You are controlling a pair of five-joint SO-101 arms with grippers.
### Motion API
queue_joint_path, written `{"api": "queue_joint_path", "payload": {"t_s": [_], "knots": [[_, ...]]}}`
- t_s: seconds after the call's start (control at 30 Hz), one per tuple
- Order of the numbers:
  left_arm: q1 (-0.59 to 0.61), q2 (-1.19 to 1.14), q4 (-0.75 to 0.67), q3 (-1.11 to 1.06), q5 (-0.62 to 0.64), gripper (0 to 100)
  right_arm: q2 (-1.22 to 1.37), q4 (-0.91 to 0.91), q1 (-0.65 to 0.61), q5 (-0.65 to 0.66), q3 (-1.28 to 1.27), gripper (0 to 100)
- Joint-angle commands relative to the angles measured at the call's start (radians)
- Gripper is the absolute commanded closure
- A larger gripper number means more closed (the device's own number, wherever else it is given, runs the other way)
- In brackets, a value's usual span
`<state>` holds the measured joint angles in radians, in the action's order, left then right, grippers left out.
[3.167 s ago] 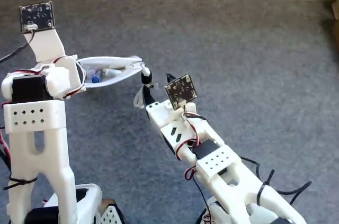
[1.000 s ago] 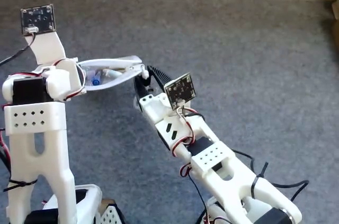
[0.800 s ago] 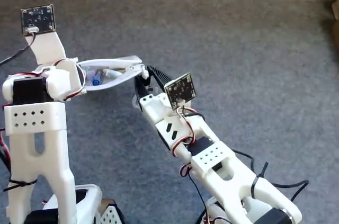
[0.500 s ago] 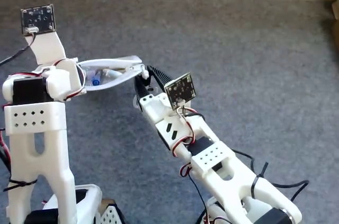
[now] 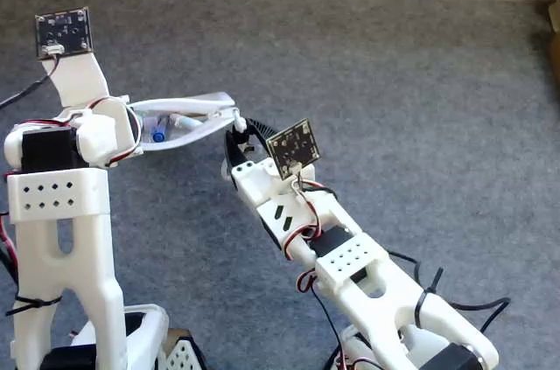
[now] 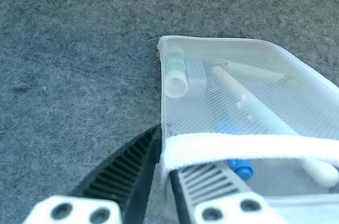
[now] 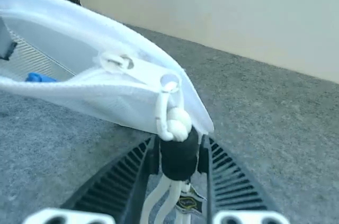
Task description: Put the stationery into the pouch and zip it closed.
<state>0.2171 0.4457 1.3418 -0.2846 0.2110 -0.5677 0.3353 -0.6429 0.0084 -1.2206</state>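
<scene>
The table (image 5: 420, 81) is covered in a grey, short-piled, felt-like carpet, and its far edge meets a pale wall. Two arms of white printed plastic with black servo blocks and red and black wires come up from the near edge. The left arm (image 5: 61, 212) is a tall, perforated column at the near left corner. The right arm (image 5: 350, 265) slants from the near edge towards the middle of the table.

Between their tips is the pouch (image 5: 188, 116), a long, flat bag of white, see-through mesh with a woven band along its rim. It sits in the left half of the table, nearer the far edge than the near one. Its mouth gapes in a narrow lens shape. Whether its underside touches the carpet cannot be told.

The left gripper (image 6: 164, 144) has ribbed black fingers pinched tight on the pouch's rim band at one end. The right gripper (image 7: 179, 150) is closing on the zip pull (image 7: 179, 160), a soft black sleeve on a looped white cord, at the pouch's other end.

Through the mesh show a slim white pen (image 6: 259, 113), a stubby tube (image 6: 175, 70) with a pale green band, and a small blue-capped piece (image 6: 241, 168).

Beyond the pouch the carpet runs on to the far edge. Right of the right arm it stretches wide to the right edge and the far right corner.
</scene>
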Motion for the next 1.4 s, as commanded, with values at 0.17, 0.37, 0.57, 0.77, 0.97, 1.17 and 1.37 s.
{"api": "queue_joint_path", "payload": {"t_s": [0.17, 0.37, 0.57, 0.77, 0.97, 1.17, 1.37], "knots": [[0.013, -0.004, -0.017, -0.010, -0.006, 99, -0.021, 0.004, 0.015, -0.006, 0.051, 88.2], [0.013, -0.004, -0.017, -0.010, -0.006, 99, -0.021, 0.005, 0.021, 0.081, 0.051, 97.6], [0.013, -0.004, -0.017, -0.010, -0.006, 99, -0.054, 0.005, 0.021, 0.140, 0.044, 99.1], [0.013, -0.007, -0.035, -0.013, -0.006, 99, -0.285, -0.104, 0.022, 0.141, -0.041, 99.2], [0.013, -0.004, -0.035, -0.012, -0.006, 98, -0.503, -0.349, 0.019, 0.143, -0.070, 99.2], [0.007, -0.002, -0.029, -0.012, -0.006, 90, -0.596, -0.478, 0.019, 0.143, -0.071, 99.2], [0.007, -0.002, -0.012, 0.004, -0.006, 89, -0.602, -0.549, -0.018, 0.143, -0.068, 99.2]]}}
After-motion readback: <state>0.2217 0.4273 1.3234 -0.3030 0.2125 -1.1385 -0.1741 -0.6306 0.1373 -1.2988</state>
